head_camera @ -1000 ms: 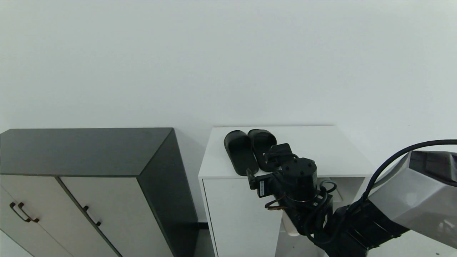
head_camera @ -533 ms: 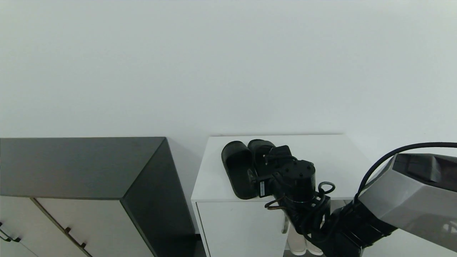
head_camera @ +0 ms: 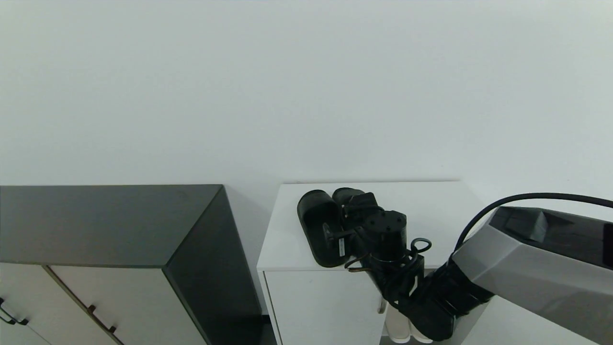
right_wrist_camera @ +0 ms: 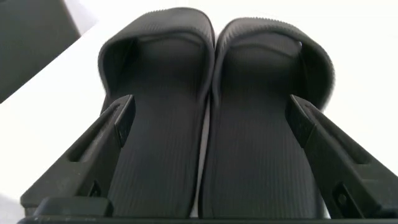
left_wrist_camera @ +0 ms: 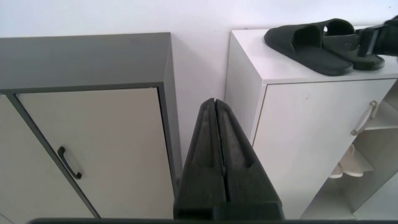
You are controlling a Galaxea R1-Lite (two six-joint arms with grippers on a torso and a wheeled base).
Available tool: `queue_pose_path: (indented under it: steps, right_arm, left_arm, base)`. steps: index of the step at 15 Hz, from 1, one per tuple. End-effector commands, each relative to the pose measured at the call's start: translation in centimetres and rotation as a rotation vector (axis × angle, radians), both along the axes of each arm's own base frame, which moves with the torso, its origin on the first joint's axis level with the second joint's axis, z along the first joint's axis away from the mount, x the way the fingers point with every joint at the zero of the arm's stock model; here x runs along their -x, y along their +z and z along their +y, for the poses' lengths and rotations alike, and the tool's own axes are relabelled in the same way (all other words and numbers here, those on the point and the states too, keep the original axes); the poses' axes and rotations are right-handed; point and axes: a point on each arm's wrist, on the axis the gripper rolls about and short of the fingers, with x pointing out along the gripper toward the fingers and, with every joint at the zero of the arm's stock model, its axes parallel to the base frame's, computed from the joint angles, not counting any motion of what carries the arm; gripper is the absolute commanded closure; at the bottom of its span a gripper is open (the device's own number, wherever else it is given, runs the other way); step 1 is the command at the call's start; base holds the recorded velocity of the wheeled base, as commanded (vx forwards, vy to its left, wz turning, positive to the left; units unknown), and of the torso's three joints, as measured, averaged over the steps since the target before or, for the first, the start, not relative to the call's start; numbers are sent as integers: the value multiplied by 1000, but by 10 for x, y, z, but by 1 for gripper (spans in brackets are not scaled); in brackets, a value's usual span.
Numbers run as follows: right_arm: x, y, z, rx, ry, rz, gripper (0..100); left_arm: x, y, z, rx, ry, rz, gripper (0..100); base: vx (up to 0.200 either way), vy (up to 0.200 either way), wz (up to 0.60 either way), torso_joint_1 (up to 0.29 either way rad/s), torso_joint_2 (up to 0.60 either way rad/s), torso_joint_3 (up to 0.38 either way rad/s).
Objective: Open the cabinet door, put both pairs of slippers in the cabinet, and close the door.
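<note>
While the black slippers (head_camera: 317, 225) sit side by side on the white cabinet (head_camera: 445, 211) top, left end, the right gripper (right_wrist_camera: 210, 109) is over them wide open, so it's pickup time: next, close it.

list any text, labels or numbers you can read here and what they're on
No text can be read in any view.
Small white label on the right arm's wrist: too small to read.
Black slippers, white cabinet, dark-topped cabinet: no print visible on them.
</note>
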Motion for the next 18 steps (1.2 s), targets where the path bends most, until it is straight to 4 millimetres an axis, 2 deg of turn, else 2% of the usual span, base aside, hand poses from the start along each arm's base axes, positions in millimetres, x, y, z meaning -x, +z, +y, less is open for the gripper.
queue_pose_path:
  steps: [1,7,11,12,18]
  right_arm:
    - [-22,-19,4,15,-21,13,0]
    - [-49,-18,13,10,-32,8,0]
    - [-59,-15,18,11,-38,11,0]
    - [-61,-15,18,13,-40,13,100]
    - [-62,-12,20,5,-38,4,100]
  left_arm:
    - [0,0,0,0,0,0,100]
    - [0,0,0,0,0,0,100]
    - [0,0,0,0,0,0,100]
    - [0,0,0,0,0,0,100]
    - [0,0,0,0,0,0,100]
  base:
    - [0,0,0,0,0,0]
    - [0,0,0,0,0,0]
    - [0,0,0,0,0,0]
    - [0,0,0,0,0,0]
    - [0,0,0,0,0,0]
